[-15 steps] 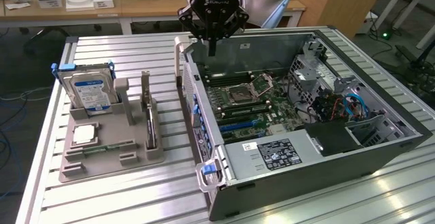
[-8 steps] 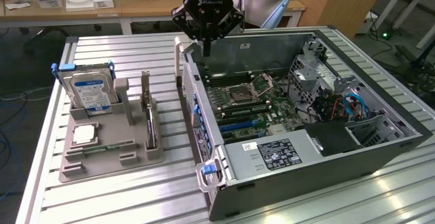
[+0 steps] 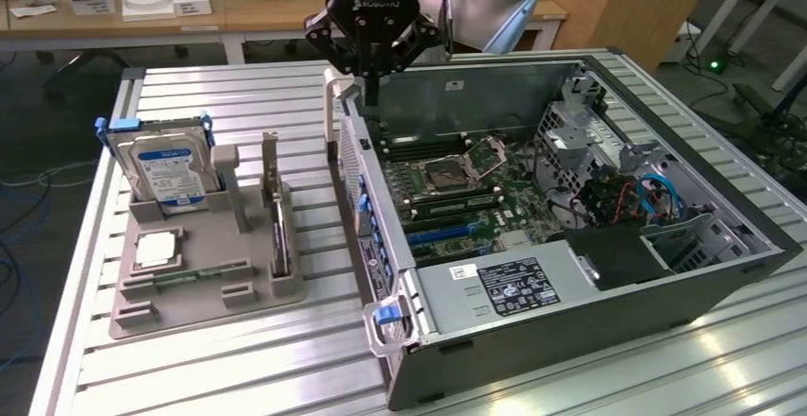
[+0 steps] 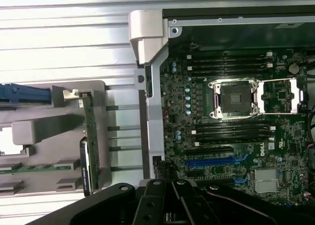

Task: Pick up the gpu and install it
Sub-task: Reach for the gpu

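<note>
The gpu [image 3: 272,199] stands on its long edge in a slot of the grey holder [image 3: 240,236], thin and dark, with its silver bracket pointing up. In the wrist view the gpu [image 4: 89,136] is a narrow green strip seen edge-on. My gripper [image 3: 370,93] hangs above the open computer case's back corner on the exterior view's left, well away from the card. Its fingers are shut and hold nothing. The motherboard [image 4: 231,131] lies bare inside the case, with blue card slots [image 4: 216,162] near my gripper's links.
A silver hard drive with a blue label [image 3: 170,165] stands at the holder's back. A small square chip [image 3: 158,249] and a memory stick [image 3: 189,272] lie in the holder. The case's wall [image 3: 359,180] rises between holder and motherboard. Cables [image 3: 643,199] crowd the case's right.
</note>
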Tool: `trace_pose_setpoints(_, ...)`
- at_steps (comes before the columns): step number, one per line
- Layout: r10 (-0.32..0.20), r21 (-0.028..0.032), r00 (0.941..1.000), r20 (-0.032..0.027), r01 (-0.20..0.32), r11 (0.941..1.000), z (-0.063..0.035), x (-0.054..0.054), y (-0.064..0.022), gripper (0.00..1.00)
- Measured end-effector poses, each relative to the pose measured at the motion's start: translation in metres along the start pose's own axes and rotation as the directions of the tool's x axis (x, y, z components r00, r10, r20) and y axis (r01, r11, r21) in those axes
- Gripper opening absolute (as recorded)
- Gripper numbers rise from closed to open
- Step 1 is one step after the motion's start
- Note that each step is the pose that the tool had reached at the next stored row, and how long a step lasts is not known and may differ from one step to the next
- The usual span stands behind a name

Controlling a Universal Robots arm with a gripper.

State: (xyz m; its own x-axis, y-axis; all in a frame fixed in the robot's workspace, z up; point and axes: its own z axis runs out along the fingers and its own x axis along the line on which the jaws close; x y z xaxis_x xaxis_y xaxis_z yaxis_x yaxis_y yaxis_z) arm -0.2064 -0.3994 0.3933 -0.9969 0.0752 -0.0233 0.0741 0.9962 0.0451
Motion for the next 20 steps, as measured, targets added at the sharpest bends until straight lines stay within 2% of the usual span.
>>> trace_pose_setpoints(20, 0.000, 0.0000, 1.0000, 0.0000, 0.000, 1.0000, -0.0009, 0.033, -0.0033, 0.10)
